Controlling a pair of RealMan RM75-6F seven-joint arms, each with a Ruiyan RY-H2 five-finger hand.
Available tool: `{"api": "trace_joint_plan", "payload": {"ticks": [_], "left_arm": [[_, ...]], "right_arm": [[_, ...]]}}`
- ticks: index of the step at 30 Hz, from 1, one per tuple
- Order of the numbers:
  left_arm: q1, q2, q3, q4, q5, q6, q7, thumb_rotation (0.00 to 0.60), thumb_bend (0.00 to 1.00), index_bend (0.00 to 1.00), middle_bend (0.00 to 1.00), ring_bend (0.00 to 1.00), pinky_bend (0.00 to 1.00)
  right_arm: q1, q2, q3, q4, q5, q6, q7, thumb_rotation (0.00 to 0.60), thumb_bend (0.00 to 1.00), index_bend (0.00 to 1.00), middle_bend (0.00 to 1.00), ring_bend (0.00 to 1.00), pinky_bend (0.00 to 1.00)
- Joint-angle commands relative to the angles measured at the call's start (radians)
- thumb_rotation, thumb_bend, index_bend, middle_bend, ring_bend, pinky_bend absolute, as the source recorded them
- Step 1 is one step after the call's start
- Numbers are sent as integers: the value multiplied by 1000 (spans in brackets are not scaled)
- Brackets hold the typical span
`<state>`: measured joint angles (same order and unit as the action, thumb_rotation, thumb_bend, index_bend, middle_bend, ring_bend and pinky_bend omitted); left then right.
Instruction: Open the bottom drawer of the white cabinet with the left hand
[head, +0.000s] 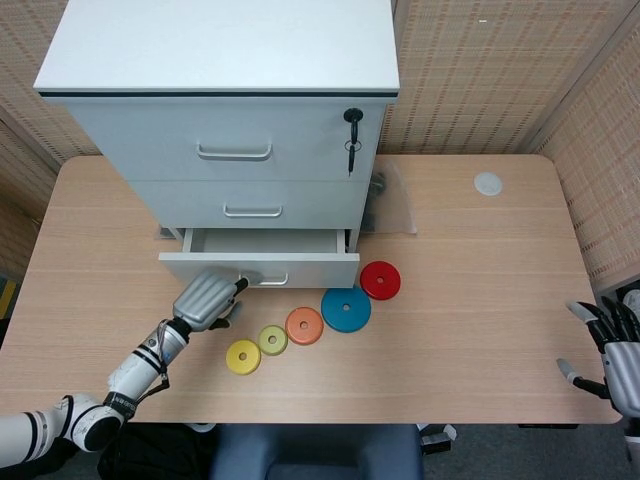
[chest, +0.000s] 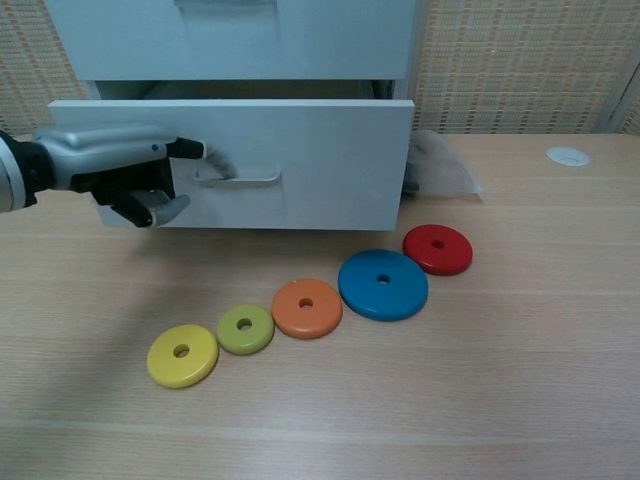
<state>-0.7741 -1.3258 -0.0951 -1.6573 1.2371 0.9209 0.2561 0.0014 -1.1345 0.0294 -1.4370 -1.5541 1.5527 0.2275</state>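
The white cabinet (head: 220, 60) stands at the back of the table with three drawers. Its bottom drawer (head: 260, 268) (chest: 300, 160) is pulled partway out, and its inside shows from above. My left hand (head: 206, 298) (chest: 120, 175) hooks its fingers on the left end of the drawer's metal handle (chest: 240, 178). My right hand (head: 615, 355) hovers above the table's right edge, fingers spread and holding nothing.
A row of discs lies in front of the drawer: yellow (head: 243, 356), green (head: 273, 340), orange (head: 304, 325), blue (head: 346, 307) and red (head: 380, 280). A key (head: 352, 120) hangs in the top drawer's lock. A clear bag (head: 390, 205) and a white lid (head: 487, 183) lie right of the cabinet.
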Motion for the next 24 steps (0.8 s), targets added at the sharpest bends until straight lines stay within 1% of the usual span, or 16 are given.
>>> {"api": "trace_joint_plan", "payload": {"ticks": [1,8,24], "left_arm": [[16,15,18,-27,8,10,13,600,580,195,945,1000,1000],[40,33,41,-74,28,32,34,600,581,195,944,1000,1000],[104,83,102,-180,145,101,65,600,580,195,944,1000,1000]], "right_arm": [[2,0,0,0,-1,-2,1,600,182,148,179,0,0],[3,-1,0,0,-2,-5,0,600,181,148,178,0,0],[-2,0,-1,2,-4,3,5,600,174,148,179,0,0]]}}
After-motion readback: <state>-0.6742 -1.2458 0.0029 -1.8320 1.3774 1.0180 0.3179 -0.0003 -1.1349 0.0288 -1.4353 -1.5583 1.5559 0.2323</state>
